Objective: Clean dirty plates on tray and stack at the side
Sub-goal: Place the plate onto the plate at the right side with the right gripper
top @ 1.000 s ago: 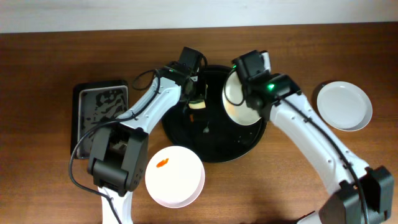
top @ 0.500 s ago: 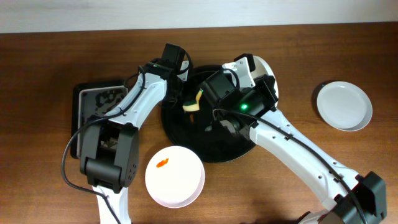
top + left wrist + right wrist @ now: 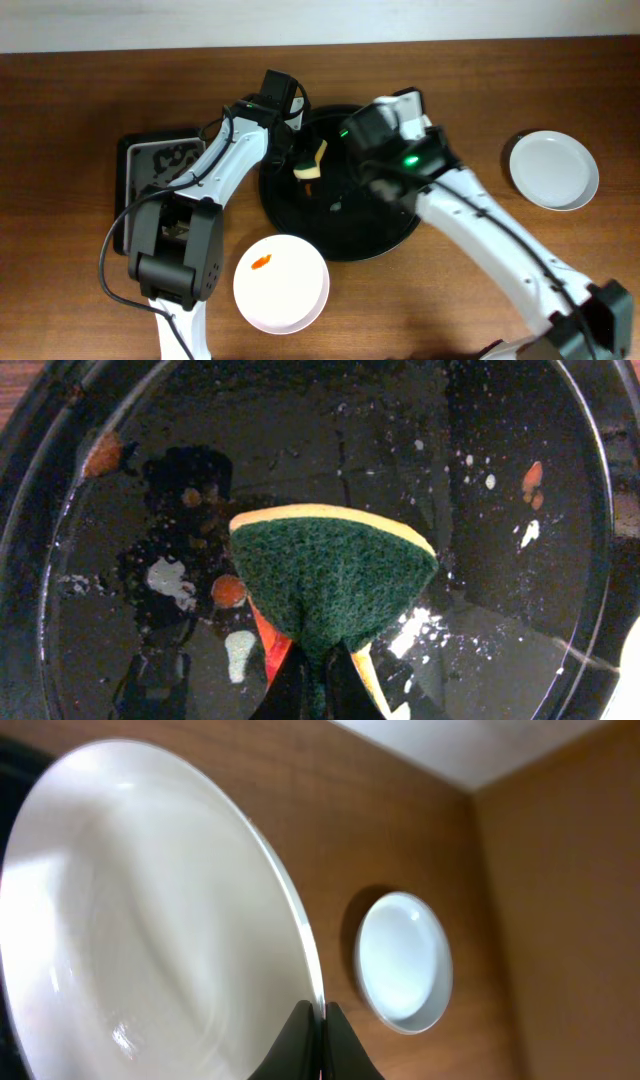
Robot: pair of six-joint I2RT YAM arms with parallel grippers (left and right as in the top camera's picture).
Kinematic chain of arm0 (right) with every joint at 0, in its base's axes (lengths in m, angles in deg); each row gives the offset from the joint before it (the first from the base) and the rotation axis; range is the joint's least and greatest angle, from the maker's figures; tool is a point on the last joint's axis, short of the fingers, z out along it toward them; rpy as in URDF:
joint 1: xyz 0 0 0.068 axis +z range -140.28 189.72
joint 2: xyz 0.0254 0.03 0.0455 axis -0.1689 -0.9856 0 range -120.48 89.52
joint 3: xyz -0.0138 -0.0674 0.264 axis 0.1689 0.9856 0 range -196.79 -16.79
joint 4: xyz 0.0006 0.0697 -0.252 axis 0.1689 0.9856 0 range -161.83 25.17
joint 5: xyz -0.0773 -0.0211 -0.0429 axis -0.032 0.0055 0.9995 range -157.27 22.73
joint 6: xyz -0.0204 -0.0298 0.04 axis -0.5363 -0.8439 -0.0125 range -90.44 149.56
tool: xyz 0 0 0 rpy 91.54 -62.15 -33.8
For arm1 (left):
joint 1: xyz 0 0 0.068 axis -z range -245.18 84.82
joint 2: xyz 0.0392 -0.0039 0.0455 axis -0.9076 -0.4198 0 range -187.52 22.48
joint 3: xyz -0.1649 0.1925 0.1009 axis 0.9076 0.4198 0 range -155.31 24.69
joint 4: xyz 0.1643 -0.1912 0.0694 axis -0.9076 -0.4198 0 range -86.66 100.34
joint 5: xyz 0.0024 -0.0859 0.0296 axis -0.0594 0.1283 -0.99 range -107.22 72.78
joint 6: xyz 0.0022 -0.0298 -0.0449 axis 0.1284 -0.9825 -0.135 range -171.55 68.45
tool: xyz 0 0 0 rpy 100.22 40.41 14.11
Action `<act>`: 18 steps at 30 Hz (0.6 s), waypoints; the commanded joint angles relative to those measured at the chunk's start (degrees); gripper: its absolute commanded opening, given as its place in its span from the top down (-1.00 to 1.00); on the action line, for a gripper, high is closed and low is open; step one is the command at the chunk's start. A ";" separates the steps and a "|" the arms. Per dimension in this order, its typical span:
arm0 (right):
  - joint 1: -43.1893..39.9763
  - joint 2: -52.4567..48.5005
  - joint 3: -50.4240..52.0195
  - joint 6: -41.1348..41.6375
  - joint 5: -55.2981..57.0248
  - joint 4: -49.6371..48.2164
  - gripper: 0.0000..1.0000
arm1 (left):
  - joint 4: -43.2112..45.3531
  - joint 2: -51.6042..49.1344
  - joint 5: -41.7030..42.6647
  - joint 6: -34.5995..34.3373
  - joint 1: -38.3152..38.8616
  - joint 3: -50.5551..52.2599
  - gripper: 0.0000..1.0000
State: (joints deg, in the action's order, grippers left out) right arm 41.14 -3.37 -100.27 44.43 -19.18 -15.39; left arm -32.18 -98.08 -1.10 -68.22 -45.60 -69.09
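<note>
The round black tray (image 3: 340, 238) is wet and dotted with orange-red residue in the left wrist view (image 3: 500, 430). My left gripper (image 3: 320, 682) is shut on a yellow-and-green sponge (image 3: 330, 575), holding it just above the tray's left part (image 3: 310, 160). My right gripper (image 3: 320, 1020) is shut on the rim of a white plate (image 3: 150, 920), which is tilted; in the overhead view my right arm hides that plate. A plate with an orange smear (image 3: 281, 284) lies on the table in front of the tray. A clean-looking white plate (image 3: 553, 170) lies at the right, also in the right wrist view (image 3: 402, 960).
A rectangular black-rimmed grey sponge tray (image 3: 160, 170) lies to the left of the round tray. My right arm (image 3: 480, 230) crosses over the tray's right half. The table's back edge meets a white wall.
My right arm has swung left over the tray and then a little right, and now covers the plate it holds. My left gripper has shifted slightly left with the sponge.
</note>
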 commanded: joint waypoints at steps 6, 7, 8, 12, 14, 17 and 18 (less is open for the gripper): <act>-48.70 2.29 -4.46 5.16 -49.51 1.27 0.92 | 0.07 2.36 0.81 2.27 0.02 -1.64 1.00; -54.99 -0.52 -4.46 5.16 -50.53 1.27 0.92 | 0.09 2.47 0.83 2.27 0.02 -1.64 1.00; -58.95 -3.13 -4.46 5.18 -50.71 1.18 0.92 | 0.02 2.54 0.83 2.27 0.02 -1.64 1.00; -70.58 -17.49 -4.46 5.46 -55.19 -4.33 0.92 | -0.20 2.86 0.87 2.71 0.13 -1.64 1.00; -71.25 -20.20 -4.46 4.94 -55.82 -6.34 0.92 | -0.26 3.17 1.09 3.13 0.13 -1.64 1.00; -71.25 -20.31 -4.57 4.96 -55.39 -4.66 0.04 | -2.40 4.50 1.05 4.44 0.17 -1.64 1.00; -71.23 -19.15 -4.61 4.90 -56.96 -4.26 -0.11 | -3.45 5.22 0.37 4.79 0.17 -1.64 1.00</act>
State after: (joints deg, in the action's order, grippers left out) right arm -30.31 -24.06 -104.12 49.13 -73.76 -20.28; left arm -34.10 -96.79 -1.07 -65.62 -45.58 -69.33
